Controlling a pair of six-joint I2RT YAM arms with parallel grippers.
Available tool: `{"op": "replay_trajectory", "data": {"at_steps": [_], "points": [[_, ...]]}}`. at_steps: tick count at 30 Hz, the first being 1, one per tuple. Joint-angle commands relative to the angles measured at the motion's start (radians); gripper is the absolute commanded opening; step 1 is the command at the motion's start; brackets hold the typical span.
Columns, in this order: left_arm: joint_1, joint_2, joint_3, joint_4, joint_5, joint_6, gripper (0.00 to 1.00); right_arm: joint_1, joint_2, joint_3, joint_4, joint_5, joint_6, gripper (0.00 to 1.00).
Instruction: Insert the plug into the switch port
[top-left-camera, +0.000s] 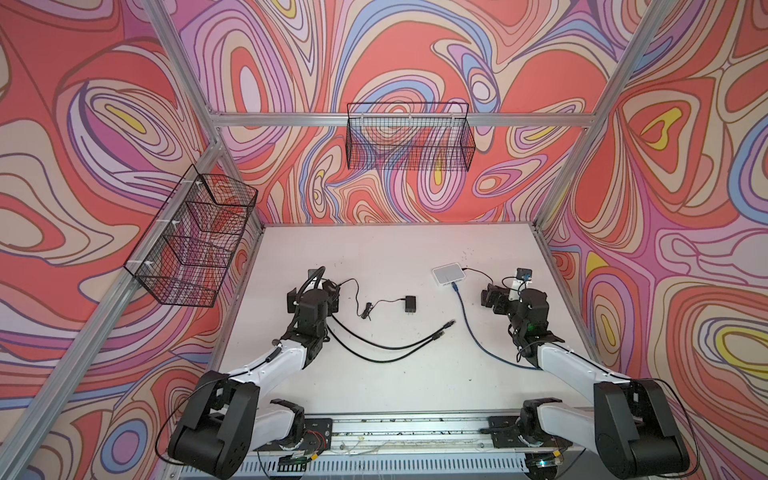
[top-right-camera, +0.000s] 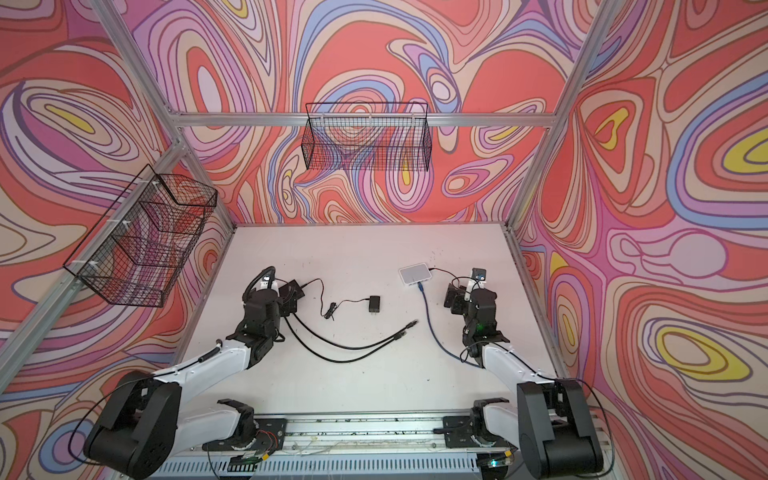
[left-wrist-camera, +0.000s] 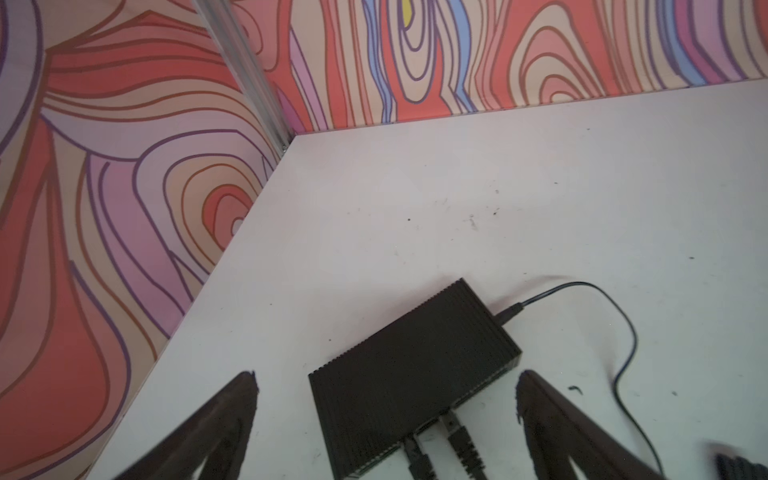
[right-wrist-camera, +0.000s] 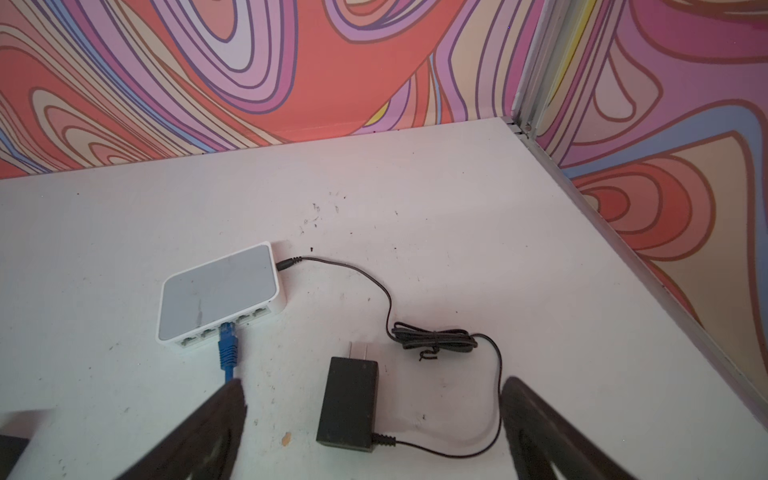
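Tabletop (left-wrist-camera: 415, 187), black switch (left-wrist-camera: 419, 353) before left end effector (left-wrist-camera: 386, 376)

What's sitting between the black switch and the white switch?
The black switch's thin power cord, bundled midway, then its black adapter lying short of the white switch. Both top views show this.

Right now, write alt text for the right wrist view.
A white network switch sits on the white table with a blue Ethernet plug in its middle port. Nearer the camera, the open right hand frames a black power adapter whose thin cord runs to the switch's side.
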Motion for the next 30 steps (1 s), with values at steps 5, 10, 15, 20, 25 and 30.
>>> {"op": "replay_trajectory", "data": {"at_steps": [5,10,15,20,25,30], "points": [[0.050,0.133,-0.103,0.373,0.080,0.073,1.00,0.000,0.141,0.012,0.213,0.064,-0.063,0.98],[0.088,0.148,-0.125,0.431,0.135,0.079,1.00,0.001,0.282,-0.046,0.509,0.064,-0.056,0.98],[0.104,0.337,-0.196,0.767,0.138,0.085,1.00,-0.002,0.395,-0.031,0.611,0.004,-0.079,0.98],[0.103,0.345,-0.176,0.723,0.149,0.087,1.00,-0.002,0.500,-0.040,0.726,0.003,-0.085,0.98],[0.106,0.357,-0.177,0.745,0.135,0.086,1.00,-0.002,0.509,0.047,0.584,0.050,-0.077,0.98],[0.106,0.355,-0.172,0.734,0.131,0.084,1.00,-0.006,0.511,0.073,0.531,0.061,-0.061,0.98]]}}
